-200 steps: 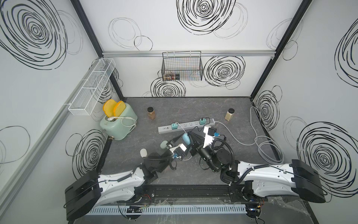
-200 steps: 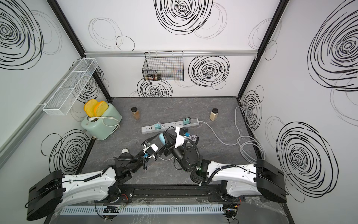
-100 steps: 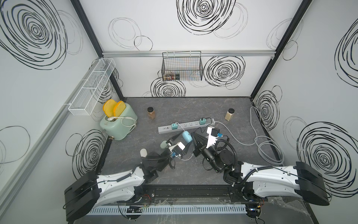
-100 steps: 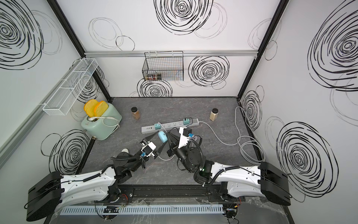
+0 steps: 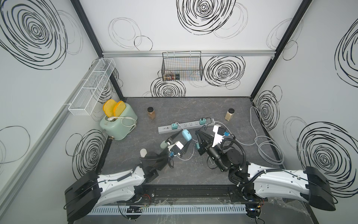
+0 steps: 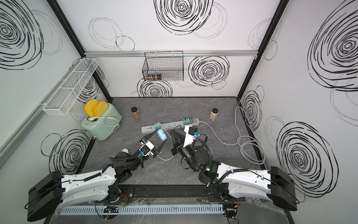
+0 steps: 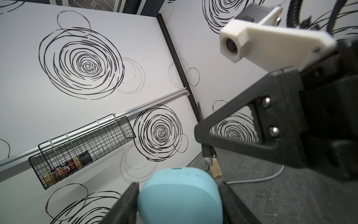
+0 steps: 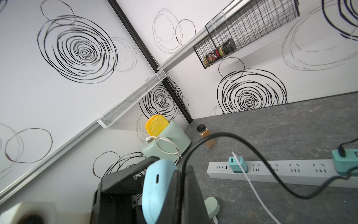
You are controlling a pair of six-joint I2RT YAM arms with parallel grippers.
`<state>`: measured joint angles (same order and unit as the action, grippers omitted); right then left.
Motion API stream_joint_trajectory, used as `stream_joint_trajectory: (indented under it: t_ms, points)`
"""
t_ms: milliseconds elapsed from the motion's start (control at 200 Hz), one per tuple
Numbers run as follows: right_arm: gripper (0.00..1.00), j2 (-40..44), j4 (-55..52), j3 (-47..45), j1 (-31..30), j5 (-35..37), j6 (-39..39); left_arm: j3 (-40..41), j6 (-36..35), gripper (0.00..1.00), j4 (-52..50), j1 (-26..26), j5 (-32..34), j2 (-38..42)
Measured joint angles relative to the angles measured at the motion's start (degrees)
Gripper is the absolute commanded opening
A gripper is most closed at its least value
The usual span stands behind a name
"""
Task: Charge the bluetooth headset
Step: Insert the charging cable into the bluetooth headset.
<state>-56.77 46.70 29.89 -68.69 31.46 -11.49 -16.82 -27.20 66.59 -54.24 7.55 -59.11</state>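
Above the bench [image 5: 174, 108], my left pincer [image 5: 186, 135] grips the headset case [image 8: 157, 190]; my right pincer [image 5: 197, 132] pinches the cable plug [image 7: 207, 160]. Misalignment could miss the port [image 8: 157, 177].

White swirl-marked walls [image 5: 164, 29], black corner posts [image 5: 271, 58], grey marbled tabletop [image 5: 184, 108]

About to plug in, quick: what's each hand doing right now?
Left hand: closed on the blue earbud case.
Right hand: closed on the black cable, near its plug.

Toaster [image 5: 118, 124] left of power strip [image 5: 188, 125]
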Motion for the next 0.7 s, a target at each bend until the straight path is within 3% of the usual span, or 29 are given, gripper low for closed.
stream_joint_trajectory:
  t_ms: [695]
  points:
    - [0.09,-4.3,0.1,3.4,0.3,-5.3,1.2,0.2,0.4,0.10,1.0,0.0,-2.3,-2.7]
